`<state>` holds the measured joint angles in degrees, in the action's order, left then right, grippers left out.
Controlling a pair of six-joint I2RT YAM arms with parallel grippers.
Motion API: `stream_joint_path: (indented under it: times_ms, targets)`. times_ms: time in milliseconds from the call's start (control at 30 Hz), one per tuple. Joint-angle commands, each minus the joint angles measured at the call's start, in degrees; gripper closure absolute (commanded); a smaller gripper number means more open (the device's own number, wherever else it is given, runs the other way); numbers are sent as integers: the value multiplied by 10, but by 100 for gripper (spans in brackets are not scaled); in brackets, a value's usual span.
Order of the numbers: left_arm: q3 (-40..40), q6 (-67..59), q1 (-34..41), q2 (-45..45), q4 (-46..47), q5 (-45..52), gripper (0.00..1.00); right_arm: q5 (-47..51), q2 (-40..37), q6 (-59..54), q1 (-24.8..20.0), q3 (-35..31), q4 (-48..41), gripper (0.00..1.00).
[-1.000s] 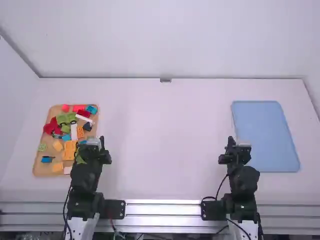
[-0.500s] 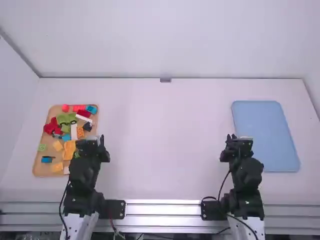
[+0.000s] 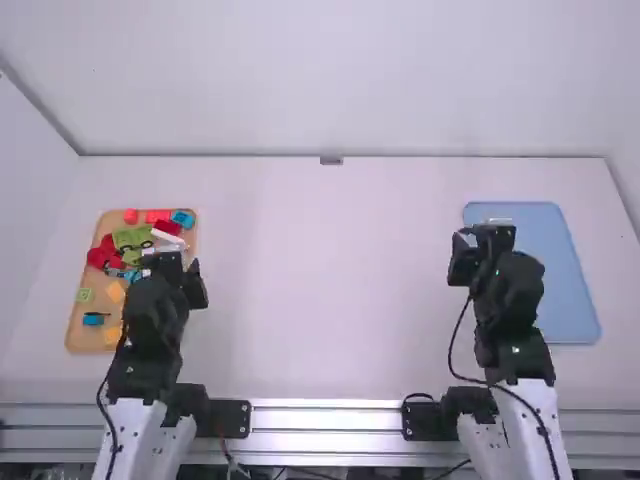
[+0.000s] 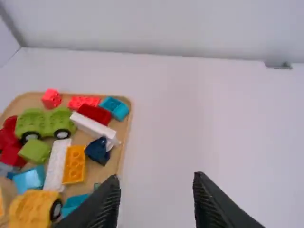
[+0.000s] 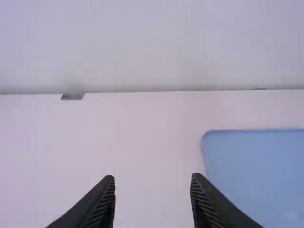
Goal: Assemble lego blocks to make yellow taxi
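My left gripper hangs over the right part of the wooden tray of blocks at the left. In the left wrist view my left gripper is open, nothing between its fingers. That view shows a yellow car base with black wheels, an orange-yellow studded brick, a long white brick and a white brick beside a dark blue piece. My right gripper is by the left edge of the blue mat; in the right wrist view my right gripper is open and holds nothing.
The wooden tray also holds a green car base, red bricks and blue bricks. At the right lies a flat blue mat. A wall stands along the table's far edge, with a small grey fitting.
Both arms have moved forward, away from their bases. The left gripper has shifted slightly left, now covering more of the tray; the right gripper has gone up the picture, towards the mat's far half.
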<state>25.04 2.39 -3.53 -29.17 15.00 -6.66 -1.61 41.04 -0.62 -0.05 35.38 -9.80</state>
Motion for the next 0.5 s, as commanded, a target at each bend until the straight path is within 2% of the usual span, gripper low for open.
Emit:
stream_joint_path:
  times_ms: [0,167,233,467]
  targets:
    - [59,10,-29,-34,24,9,54,-6,41,-2,-1,54,-7,54]
    - [159,16,-86,-101,109,23,45,-10,134,-3,-1,138,-31,44]
    - [210,20,-110,-137,145,2,40,-13,183,-3,-2,181,-39,39]
    - [309,43,-146,-222,202,-87,27,-18,301,-5,-2,288,-66,27]
